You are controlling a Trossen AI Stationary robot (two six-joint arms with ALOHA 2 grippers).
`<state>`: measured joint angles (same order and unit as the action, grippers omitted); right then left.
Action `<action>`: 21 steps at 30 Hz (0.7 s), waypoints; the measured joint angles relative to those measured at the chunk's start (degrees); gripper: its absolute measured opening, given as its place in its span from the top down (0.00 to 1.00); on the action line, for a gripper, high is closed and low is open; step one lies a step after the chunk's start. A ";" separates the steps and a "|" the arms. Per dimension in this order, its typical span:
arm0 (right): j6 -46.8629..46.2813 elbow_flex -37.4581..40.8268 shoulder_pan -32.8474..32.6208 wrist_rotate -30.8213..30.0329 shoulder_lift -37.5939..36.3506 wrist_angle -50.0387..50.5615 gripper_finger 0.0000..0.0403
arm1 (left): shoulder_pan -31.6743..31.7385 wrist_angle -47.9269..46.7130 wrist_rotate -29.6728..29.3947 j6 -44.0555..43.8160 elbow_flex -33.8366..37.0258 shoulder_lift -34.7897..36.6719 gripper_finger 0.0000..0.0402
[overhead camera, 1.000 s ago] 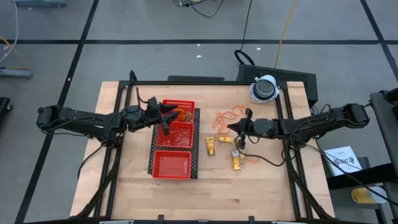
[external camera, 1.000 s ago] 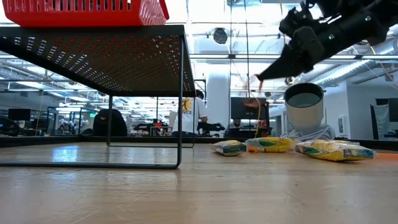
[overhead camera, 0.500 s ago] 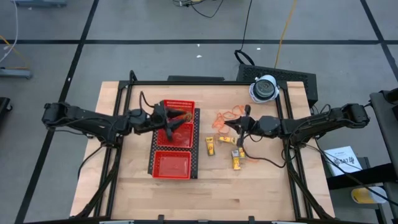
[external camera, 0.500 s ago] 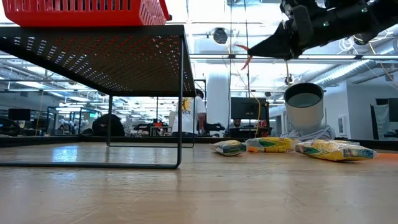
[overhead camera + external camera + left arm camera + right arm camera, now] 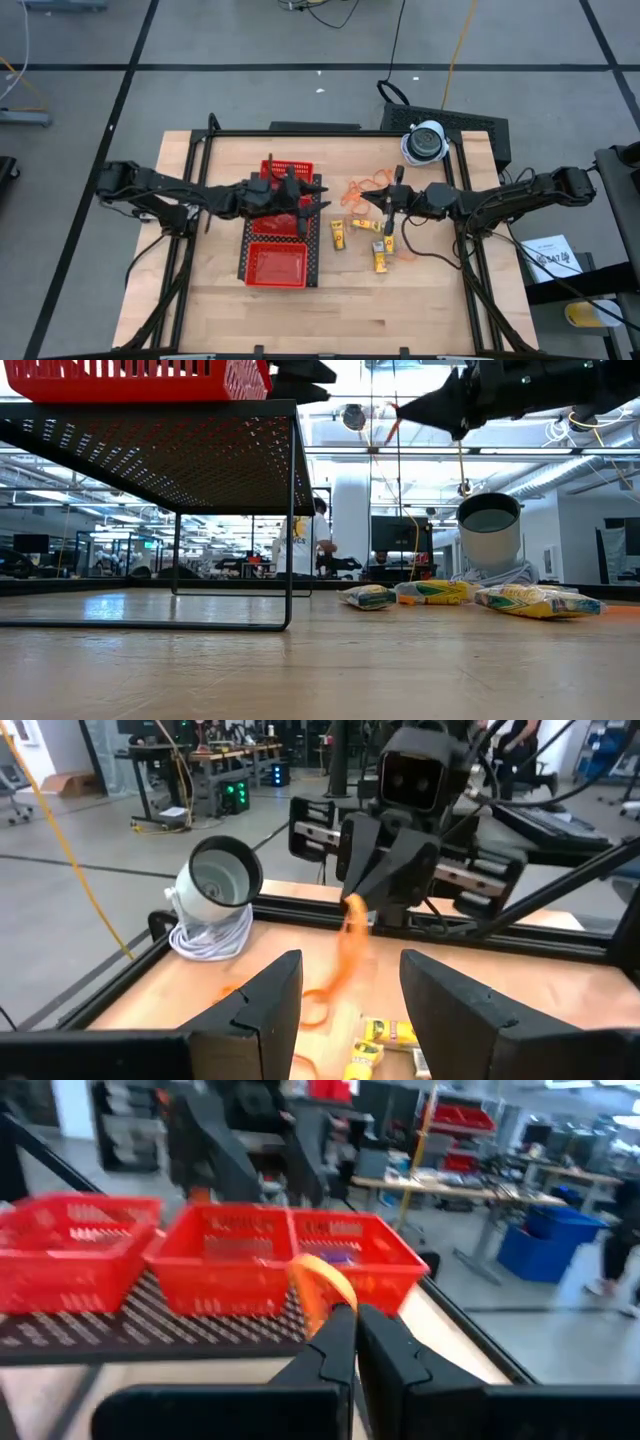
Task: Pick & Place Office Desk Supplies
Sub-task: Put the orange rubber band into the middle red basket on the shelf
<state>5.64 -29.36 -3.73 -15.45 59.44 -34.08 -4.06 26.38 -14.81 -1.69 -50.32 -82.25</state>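
My right gripper is shut on an orange rubber band, held high above the table right of the red mesh tray. More orange rubber-band loops lie flat on the wood behind it. Four short yellow sticks with dark ends lie flat on the table below it. My left gripper is open and touches nothing. It hovers over the tray's right edge, pointing at the right gripper. Small purple items lie in one tray compartment. My right gripper pinches the orange rubber band at its upper end between the tips of its two fingers. The fingers come level from the table's right side. The band hangs slack below them toward the loops on the table.
A white-grey dome-like object with a coiled white cord stands at the far right corner. The tray sits on a black mesh stand. A black frame runs along the far edge. Bare wood lies near and right.
My right gripper has risen higher above the table with the orange band, drawing it upward. My left gripper has reached toward the table's right, from the tray's left side across the tray to its right edge, toward the right gripper.
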 joint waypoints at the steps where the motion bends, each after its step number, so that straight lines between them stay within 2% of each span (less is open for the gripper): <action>1: 0.02 0.00 -0.02 0.79 0.00 -0.94 1.00 | -0.14 0.06 -0.01 0.34 -0.92 -0.99 0.56; 10: 0.01 -0.01 -0.02 1.10 1.08 -4.57 1.00 | -0.22 0.25 4.02 0.50 -6.68 -8.18 0.56; 21: -0.43 0.02 -0.15 6.95 3.70 -9.36 1.00 | 0.73 0.32 4.28 0.26 -10.71 -13.74 0.56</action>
<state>5.21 -29.34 -3.88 -8.51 63.14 -43.45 -3.33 26.70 -10.52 -1.43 -61.04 -95.99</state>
